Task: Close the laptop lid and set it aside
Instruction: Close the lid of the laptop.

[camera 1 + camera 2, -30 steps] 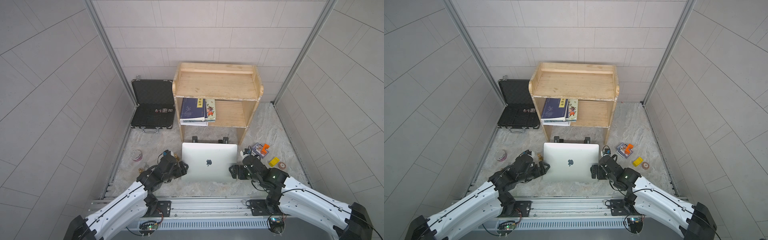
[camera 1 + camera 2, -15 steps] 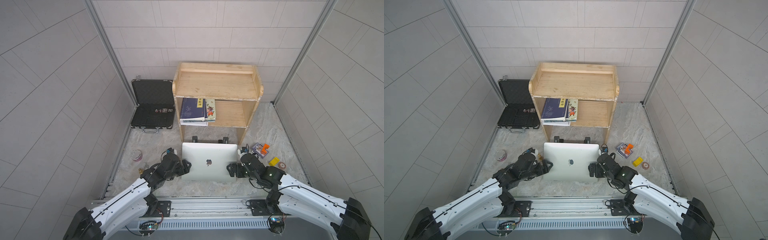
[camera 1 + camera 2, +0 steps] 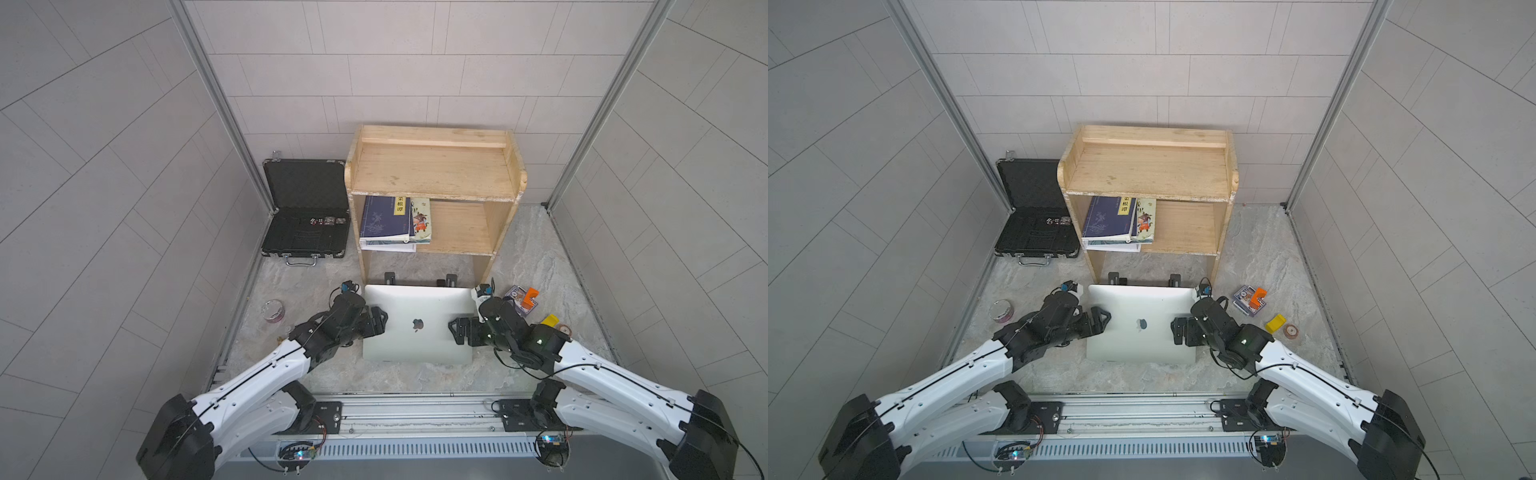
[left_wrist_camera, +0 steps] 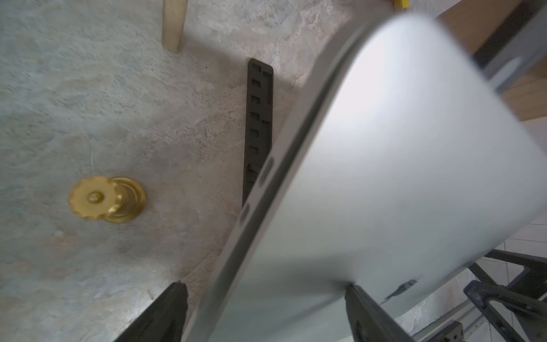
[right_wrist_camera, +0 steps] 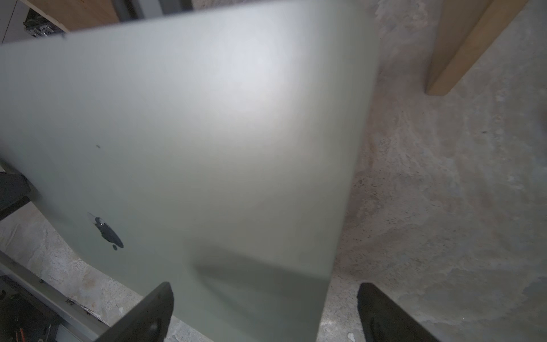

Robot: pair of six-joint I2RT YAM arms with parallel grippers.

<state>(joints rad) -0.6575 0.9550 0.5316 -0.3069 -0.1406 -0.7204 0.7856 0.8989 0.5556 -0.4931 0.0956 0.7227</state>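
Advanced, left claw [image 3: 380,323] and right claw [image 3: 455,331] gape astride the silver-grey aluminium laptop [image 3: 417,303] over a mottled stone desk [image 3: 532,266] between grey-tiled walls [image 3: 395,91].

Apple logo [image 3: 417,324] on laptop lid [image 3: 419,347], 菜根谭 book [image 3: 380,218]

Grey tiled walls [image 3: 415,62], stone floor [image 3: 540,266]

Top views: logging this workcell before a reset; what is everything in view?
laptop: 1, silver, closed, floor centre
shelf: 1, wooden, behind laptop
books: several, blue, cream, lower shelf
briefcase: 1, black, open, beside shelf
roll: 1, pale, floor left
orange block: 1, orange, right of laptop
yellow block: 1, yellow, right of laptop
knob: 1, brass, left of laptop
left gripper: 1, black, open jaws, laptop's left edge
right gripper: 1, black, open jaws, laptop's right edge
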